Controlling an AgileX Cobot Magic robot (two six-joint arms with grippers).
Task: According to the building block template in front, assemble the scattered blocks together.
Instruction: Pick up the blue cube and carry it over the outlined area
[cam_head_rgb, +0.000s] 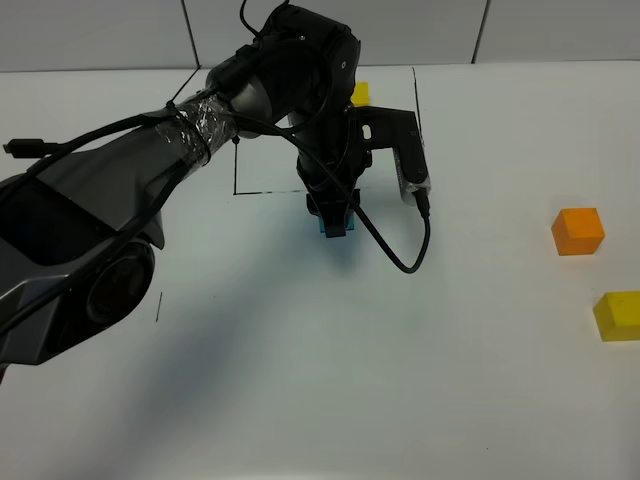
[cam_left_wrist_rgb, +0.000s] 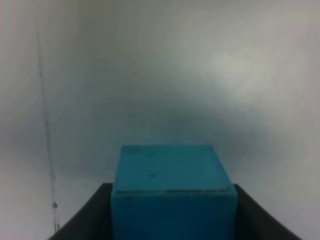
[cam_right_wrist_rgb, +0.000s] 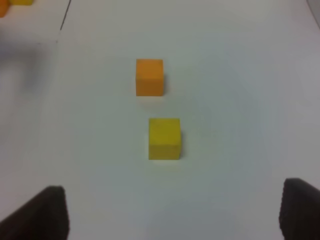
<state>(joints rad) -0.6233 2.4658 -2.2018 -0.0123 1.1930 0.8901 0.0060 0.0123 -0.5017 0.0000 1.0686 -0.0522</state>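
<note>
Holds blue cube (cam_left_wrist_rgb: 172, 192) clamped in left pincer (cam_head_rgb: 334, 218), just outside template frame (cam_head_rgb: 262, 192), per exterior high view. Shows right pincer (cam_right_wrist_rgb: 175, 212) in right wrist view only: spread wide, facing orange cube (cam_right_wrist_rgb: 149, 76) and yellow cube (cam_right_wrist_rgb: 164, 138), apart, on tabletop (cam_right_wrist_rgb: 240, 100).

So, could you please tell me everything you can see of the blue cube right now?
The blue cube is a small, plain, matte sky-blue block with crisp edges. In the left wrist view it sits squarely between the dark fingers of the left gripper, which close on two opposite sides. From the high camera only a sliver shows under the gripper, just outside the black drawn frame's lower line, over the white table. It is lifted off the table.
</note>
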